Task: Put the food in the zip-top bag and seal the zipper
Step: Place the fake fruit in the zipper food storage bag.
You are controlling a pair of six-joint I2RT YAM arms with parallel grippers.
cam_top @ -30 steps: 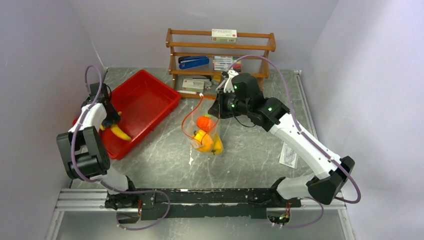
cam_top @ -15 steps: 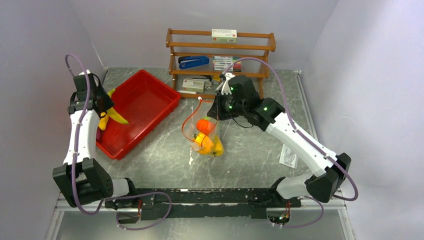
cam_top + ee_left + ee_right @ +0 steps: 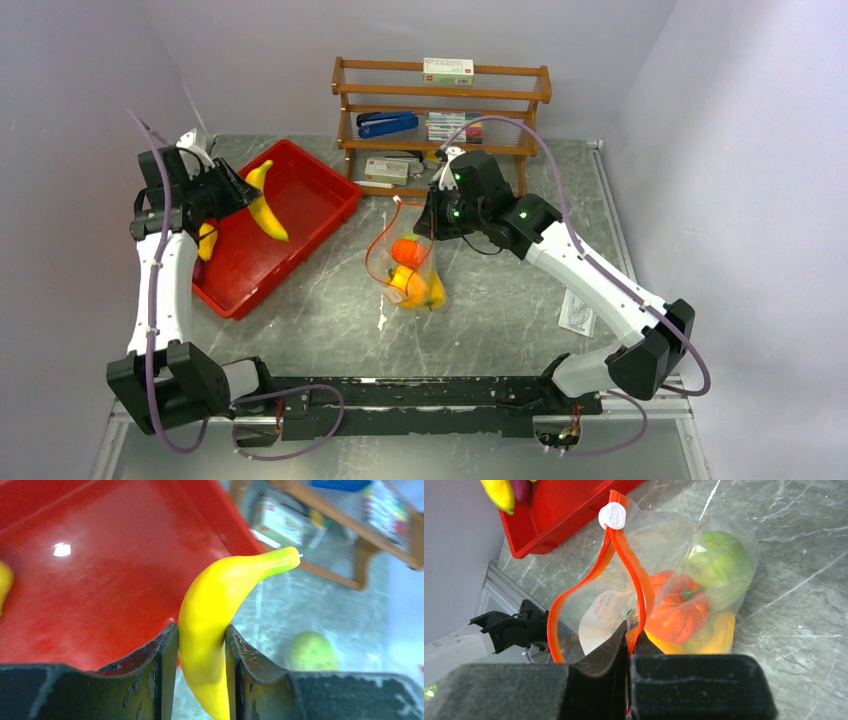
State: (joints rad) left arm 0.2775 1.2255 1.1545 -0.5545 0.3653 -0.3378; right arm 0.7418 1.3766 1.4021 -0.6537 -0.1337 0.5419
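Closest to my bases, near the right edge of the tabletop (image 3: 500, 310), a small printed slip (image 3: 578, 310) lies flat. Farther in, around the middle of the tabletop, the zip-top bag (image 3: 408, 268) hangs from my right gripper (image 3: 432, 222). My right wrist view shows that gripper (image 3: 628, 630) with its fingers pressed together on the red-orange zipper (image 3: 574, 587), pinching one side of the mouth. The mouth gapes: the two strips bow apart into a loop and meet again at the white slider (image 3: 612, 516) at the far end. Through the clear plastic I see an orange pepper (image 3: 676, 612), a green round fruit (image 3: 719, 565) beyond it and a yellow piece (image 3: 716, 630) below. The white label patch (image 3: 604, 612) is on the side toward the arm bases. I cannot tell whether the bag's bottom rests on the surface. Over toward the far left corner sits the red tray (image 3: 300, 195). My left gripper (image 3: 235, 190) is raised above the tray's left part, clamped on the banana (image 3: 265, 200). From the left wrist, both fingers (image 3: 165, 665) press the banana's (image 3: 220, 605) thick middle and its greenish tip points away past the tray's rim. Another yellow piece (image 3: 207, 240) lies by the tray's left wall. Along the far edge stands a wooden rack (image 3: 440, 110) holding boxes and a blue stapler (image 3: 388, 123).
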